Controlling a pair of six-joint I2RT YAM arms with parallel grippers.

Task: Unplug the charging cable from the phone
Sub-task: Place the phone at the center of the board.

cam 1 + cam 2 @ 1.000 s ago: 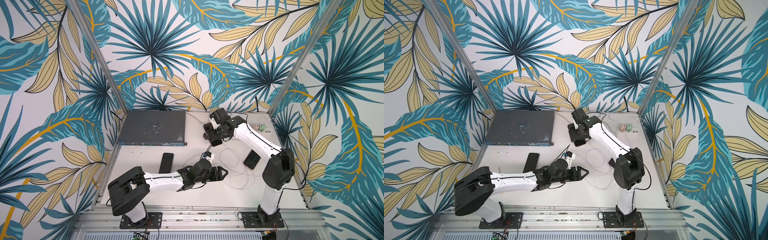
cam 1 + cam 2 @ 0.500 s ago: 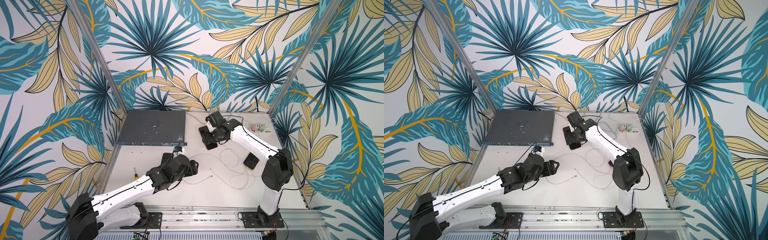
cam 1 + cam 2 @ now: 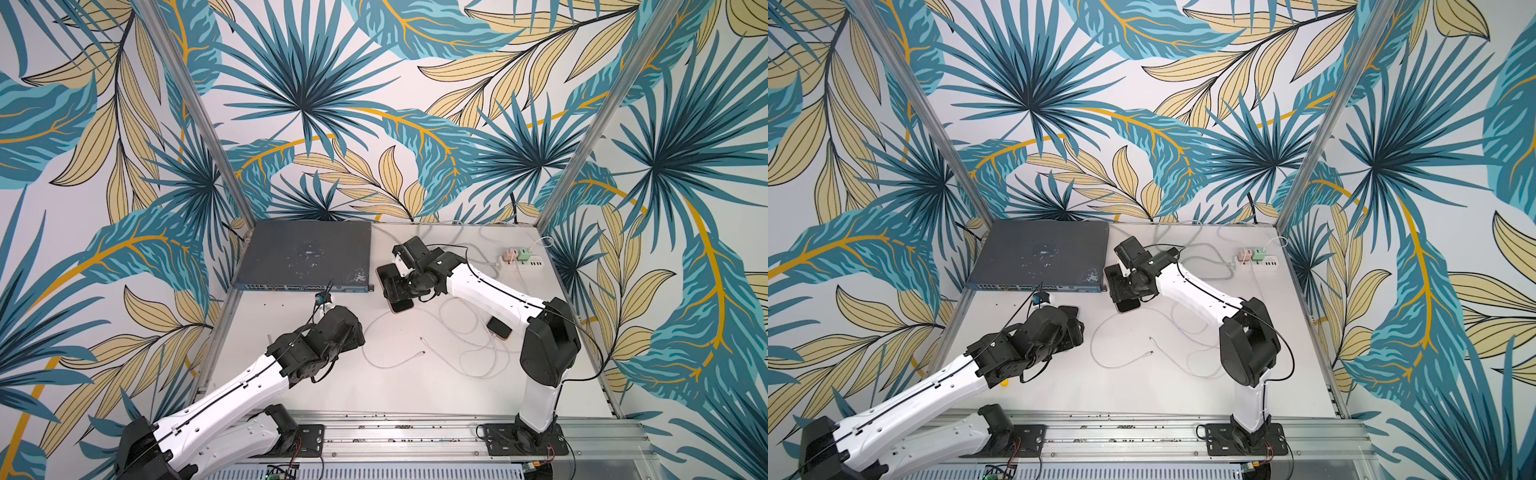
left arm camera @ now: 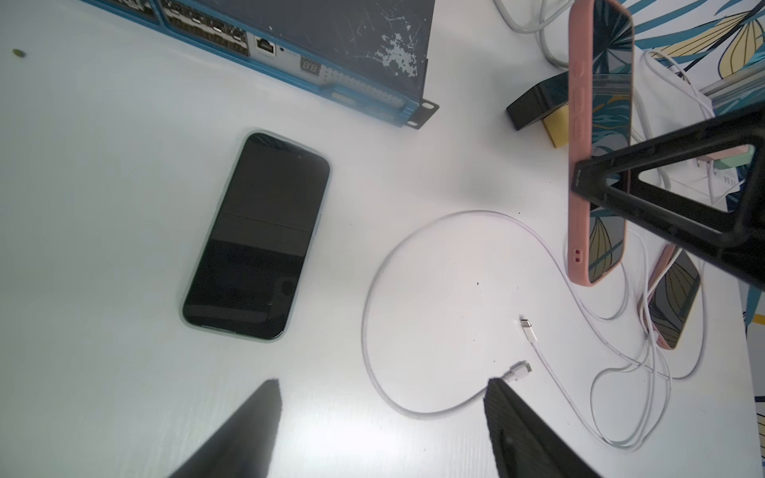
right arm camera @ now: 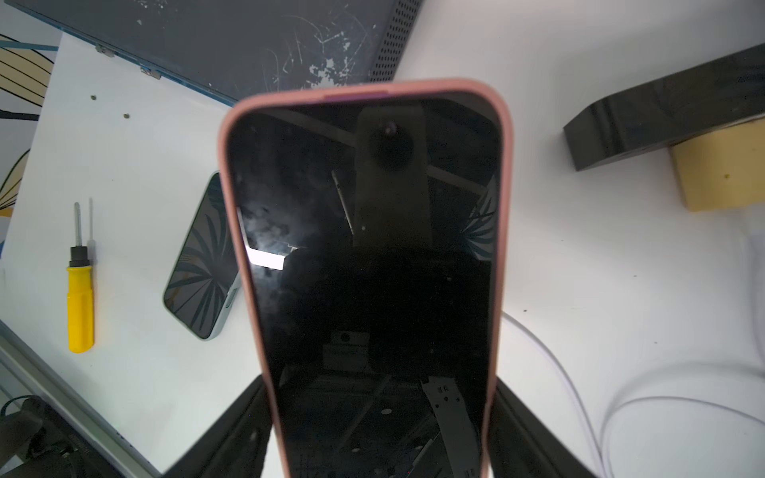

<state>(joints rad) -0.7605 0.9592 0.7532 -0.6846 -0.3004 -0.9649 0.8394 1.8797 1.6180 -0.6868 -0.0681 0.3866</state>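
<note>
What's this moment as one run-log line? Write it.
left gripper: open, empty | right gripper: shut on phone | cable: unplugged
</note>
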